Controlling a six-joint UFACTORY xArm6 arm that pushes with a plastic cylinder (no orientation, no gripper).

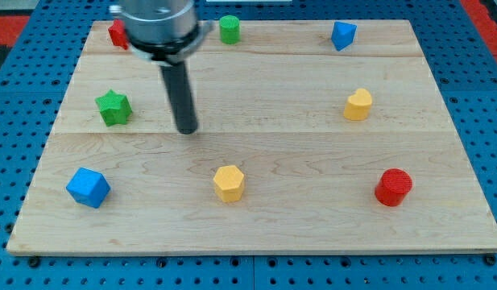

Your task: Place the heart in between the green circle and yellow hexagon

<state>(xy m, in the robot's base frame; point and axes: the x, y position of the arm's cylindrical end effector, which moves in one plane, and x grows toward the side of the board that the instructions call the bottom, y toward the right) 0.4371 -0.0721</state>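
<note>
The yellow heart [358,105] lies at the view's right, in the middle row. The green circle [229,29] sits at the top edge, centre. The yellow hexagon [229,183] sits at the bottom centre. My tip [186,129] rests on the board left of centre, to the right of the green star [113,108]. It touches no block and is far left of the heart.
A red block [117,34] is partly hidden behind the arm at top left. A blue block [343,35] is at top right, a blue cube [88,187] at bottom left, a red cylinder [393,187] at bottom right. The wooden board [441,225] lies on a blue pegboard.
</note>
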